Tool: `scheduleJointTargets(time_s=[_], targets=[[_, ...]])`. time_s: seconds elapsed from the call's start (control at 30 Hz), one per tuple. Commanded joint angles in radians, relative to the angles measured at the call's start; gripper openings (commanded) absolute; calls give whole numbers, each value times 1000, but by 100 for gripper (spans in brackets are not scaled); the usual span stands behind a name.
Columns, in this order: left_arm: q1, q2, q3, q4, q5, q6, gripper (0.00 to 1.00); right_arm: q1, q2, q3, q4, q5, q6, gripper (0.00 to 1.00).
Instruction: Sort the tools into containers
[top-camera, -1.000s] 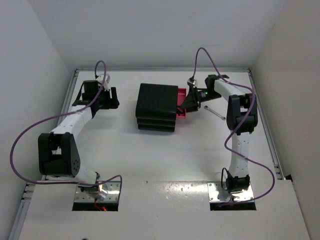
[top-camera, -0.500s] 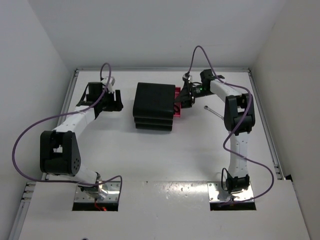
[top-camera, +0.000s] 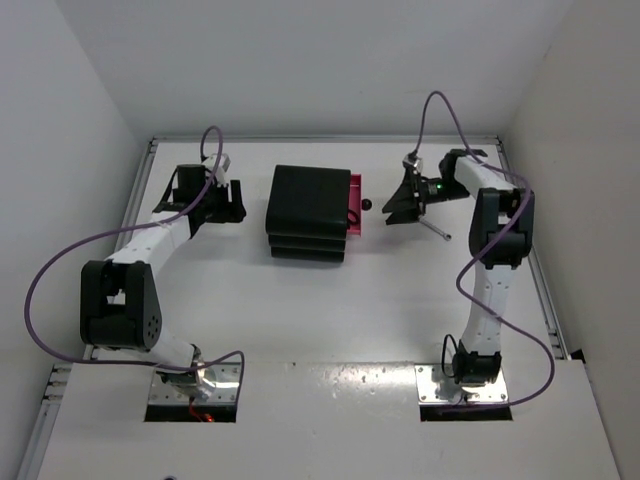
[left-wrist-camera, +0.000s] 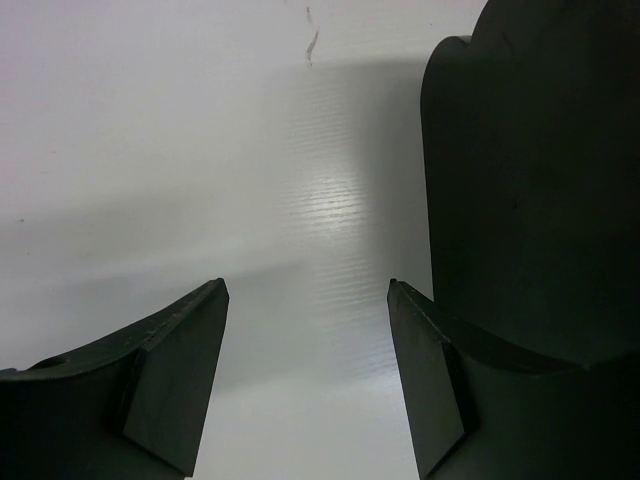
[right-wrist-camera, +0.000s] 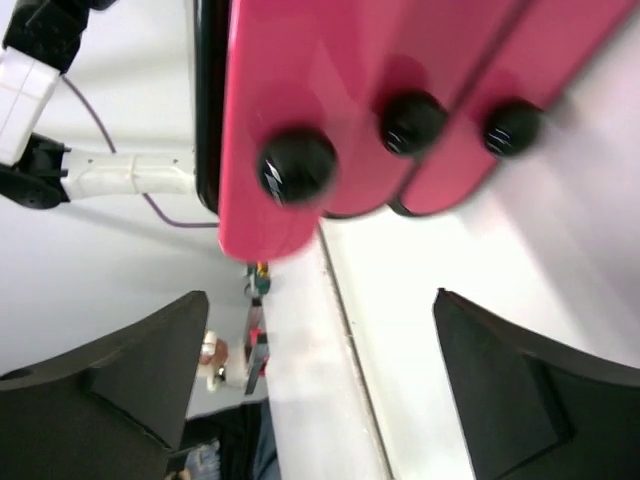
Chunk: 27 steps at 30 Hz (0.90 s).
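Observation:
The containers are one black unit of three stacked drawers (top-camera: 310, 213) at mid-table, its pink fronts (top-camera: 355, 205) facing right. The right wrist view shows those pink drawer fronts (right-wrist-camera: 300, 90) with three round black knobs (right-wrist-camera: 297, 165). My right gripper (top-camera: 392, 207) hangs open just right of the knobs, apart from them, and is seen empty in its own view (right-wrist-camera: 320, 300). A slim silver wrench (top-camera: 434, 229) lies on the table under that arm. My left gripper (top-camera: 238, 203) is open and empty beside the unit's left wall (left-wrist-camera: 530, 180), its right finger (left-wrist-camera: 425, 380) close to it.
White walls close the table on the left, back and right. A raised rail (top-camera: 540, 270) runs along the right edge. Purple cables (top-camera: 40, 290) loop from both arms. The arm bases (top-camera: 470, 375) stand at the near edge.
My right gripper pushed the pink top drawer in, nudging the unit left, then backed off to the right and opened wider. My left gripper moved closer to the unit's left side.

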Motion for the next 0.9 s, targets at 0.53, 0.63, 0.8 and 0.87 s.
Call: scheduleJointTargets(time_s=[0.53, 0.63, 0.8, 0.87], targets=[[-3, -14, -23, 27, -21, 9, 71, 8, -49, -44, -131, -149, -178, 7], [-3, -14, -23, 27, -21, 9, 71, 36, -37, -18, -131, -158, -178, 7], [-3, 7, -14, 27, -21, 0, 71, 76, 25, 40, -131, -158, -169, 7], [-3, 7, -14, 27, -12, 0, 71, 85, 43, 66, -141, -158, -169, 7]])
